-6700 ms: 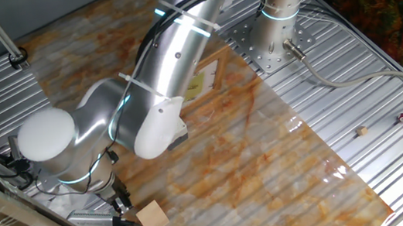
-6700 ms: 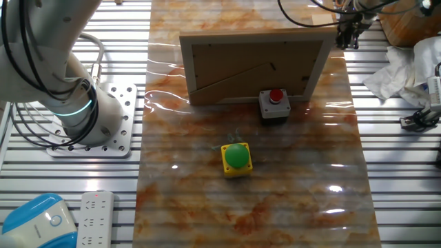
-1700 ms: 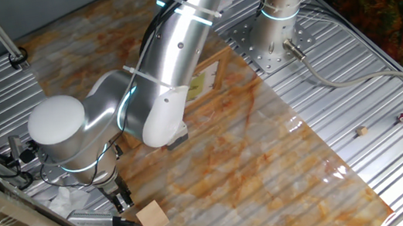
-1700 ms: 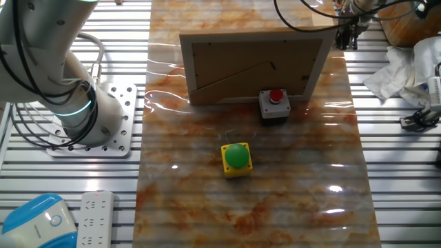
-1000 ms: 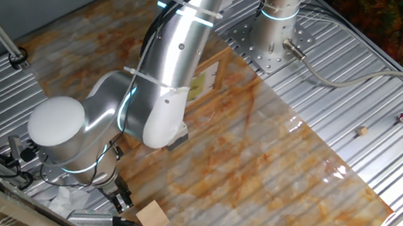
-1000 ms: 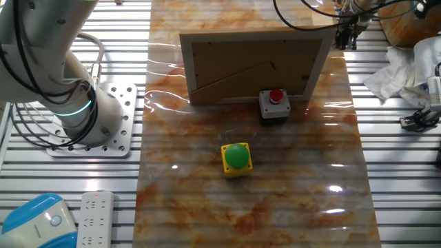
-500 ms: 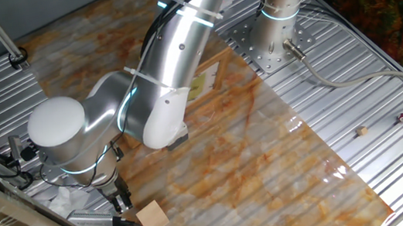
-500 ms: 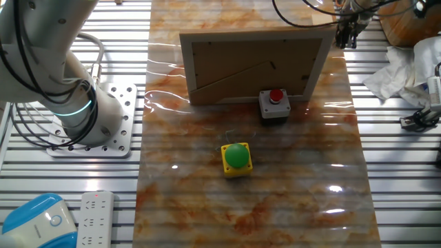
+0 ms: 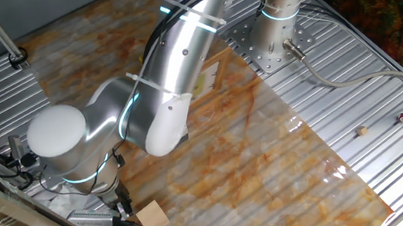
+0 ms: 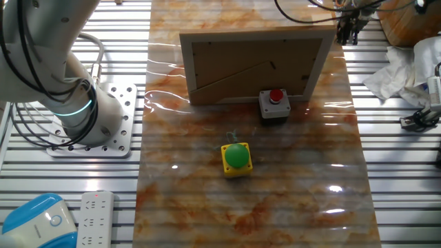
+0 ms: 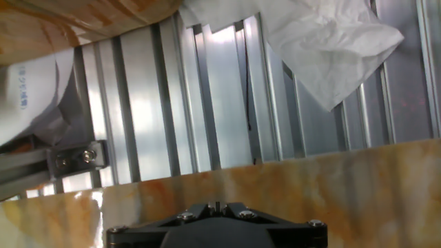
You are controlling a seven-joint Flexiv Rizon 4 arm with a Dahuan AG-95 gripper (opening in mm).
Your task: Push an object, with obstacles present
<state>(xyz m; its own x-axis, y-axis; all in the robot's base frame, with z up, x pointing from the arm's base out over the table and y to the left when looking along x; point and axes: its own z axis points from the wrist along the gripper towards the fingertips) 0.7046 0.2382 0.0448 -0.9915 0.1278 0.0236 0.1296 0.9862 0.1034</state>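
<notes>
In the lower left of one fixed view, the gripper (image 9: pixel 120 204) hangs low over the edge of the marbled mat (image 9: pixel 255 160), at the end of the silver arm (image 9: pixel 171 62) that sweeps down from the top centre. Its dark fingers look close together, but they are too small and too shadowed to tell whether they are released or clenched; nothing appears to be held. Just to the right of it, at the bottom edge of the frame, sits the wooden cube (image 9: pixel 152 215), close beside the fingers; contact cannot be made out. The cube lies near the mat's side edge, so the push seems not yet begun, or barely so.

In the other fixed view, the obstacles stand undisturbed: the wooden-framed panel (image 10: pixel 251 65) upright in the upper middle, the grey box with red button (image 10: pixel 275 105) just below its right part, the yellow box with green button (image 10: pixel 237 158) in the centre, well apart from the panel. The cube itself is hidden here, while the gripper (image 10: pixel 348 27) shows in the upper right.

The hand view shows metal slats, crumpled white tissue (image 11: pixel 324 41) at upper right, and a strip of mat along the bottom; no cube.

As I judge it, nearly the whole task is left.
</notes>
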